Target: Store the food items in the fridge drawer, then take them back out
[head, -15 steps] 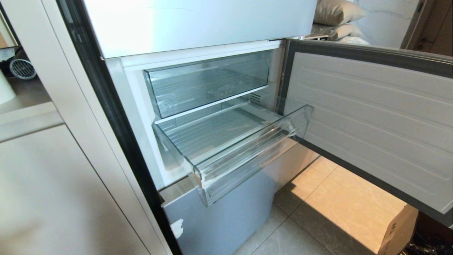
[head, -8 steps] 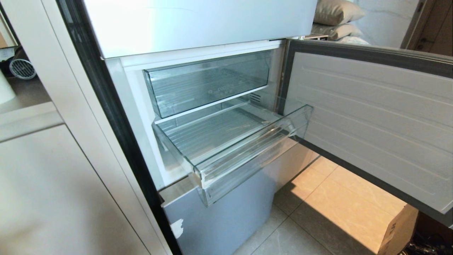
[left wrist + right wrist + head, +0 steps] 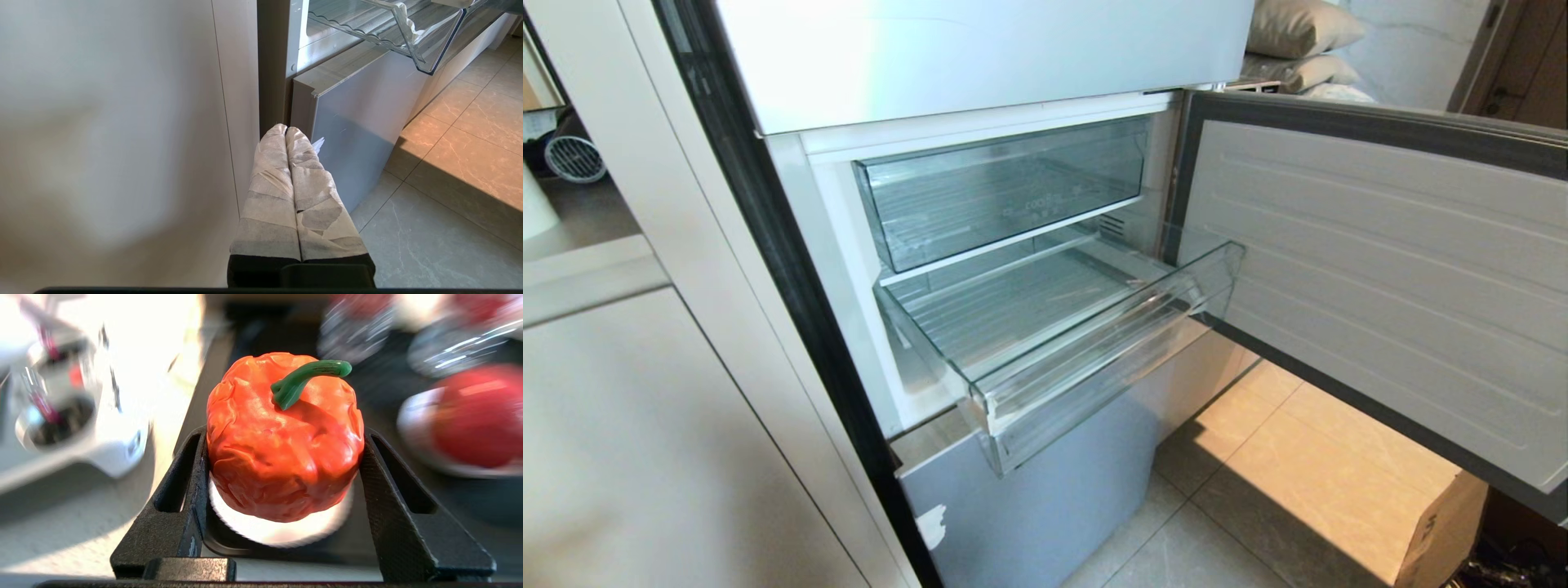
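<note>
Right wrist view: orange-red fruit (image 3: 282, 445) with curved green stem (image 3: 304, 381), wrinkled skin, seated squarely between the two black jaws of the right gripper (image 3: 282, 457). Jaws partly spread, each inner face pressed against a side of the fruit, pinching it. White disc (image 3: 282, 528) directly beneath the fruit; contact between them not discernible. Red apple (image 3: 480, 414) off to one side on a pale dish (image 3: 416, 453), blurred, well apart from the jaws. Blurred white appliance (image 3: 69, 416) on the opposite side, standing on a pale surface (image 3: 81, 526).

Left wrist view: left gripper (image 3: 286, 132) with cloth-wrapped jaws pressed together, holding nothing, parked low beside a cream cabinet panel (image 3: 122, 122), near the grey-blue bottom panel (image 3: 359, 122) of the fridge.

Head view: fridge drawer (image 3: 1045, 327) pulled out, clear plastic, ribbed floor, nothing inside. Upper clear bin (image 3: 1005, 188) pushed in above it. Fridge door (image 3: 1380, 278) swung wide to the right. Cardboard box (image 3: 1445, 523) on tiled floor (image 3: 1217, 531) below the door. Neither arm visible.
</note>
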Motion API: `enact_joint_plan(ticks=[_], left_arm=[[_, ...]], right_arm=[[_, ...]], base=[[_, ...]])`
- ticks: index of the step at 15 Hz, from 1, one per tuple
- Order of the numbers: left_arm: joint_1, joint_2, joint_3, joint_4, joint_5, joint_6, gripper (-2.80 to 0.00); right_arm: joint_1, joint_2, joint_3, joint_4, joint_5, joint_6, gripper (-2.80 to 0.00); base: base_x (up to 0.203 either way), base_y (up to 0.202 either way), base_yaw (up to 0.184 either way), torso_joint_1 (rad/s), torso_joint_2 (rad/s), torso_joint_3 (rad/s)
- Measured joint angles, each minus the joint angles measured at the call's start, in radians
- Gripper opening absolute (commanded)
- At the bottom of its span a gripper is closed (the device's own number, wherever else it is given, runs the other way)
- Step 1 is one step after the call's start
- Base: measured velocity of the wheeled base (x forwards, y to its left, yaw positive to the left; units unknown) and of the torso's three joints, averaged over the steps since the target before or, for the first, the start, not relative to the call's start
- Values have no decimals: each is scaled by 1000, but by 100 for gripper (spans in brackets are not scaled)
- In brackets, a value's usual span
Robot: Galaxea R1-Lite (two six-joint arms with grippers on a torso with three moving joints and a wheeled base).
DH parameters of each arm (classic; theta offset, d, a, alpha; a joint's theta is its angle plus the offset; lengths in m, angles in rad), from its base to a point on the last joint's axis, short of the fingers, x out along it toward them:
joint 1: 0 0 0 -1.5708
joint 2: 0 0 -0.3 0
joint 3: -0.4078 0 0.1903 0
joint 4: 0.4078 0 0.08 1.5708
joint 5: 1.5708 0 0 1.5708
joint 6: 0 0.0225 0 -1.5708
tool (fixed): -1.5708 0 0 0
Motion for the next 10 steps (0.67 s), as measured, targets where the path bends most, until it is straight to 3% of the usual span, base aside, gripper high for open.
enact_joint_plan(ticks=[3, 6, 10], left_arm=[[0, 0, 0, 0, 0, 0, -280], [0, 0, 0, 0, 0, 0, -280], [0, 0, 0, 0, 0, 0, -280]], right_arm=[[-22, -239, 106, 20, -90, -5, -280], [-30, -541, 245, 32, -122, -16, -280], [86, -936, 367, 117, -134, -21, -280]], base=[[0, 0, 0, 0, 0, 0], [0, 0, 0, 0, 0, 0], [0, 0, 0, 0, 0, 0]])
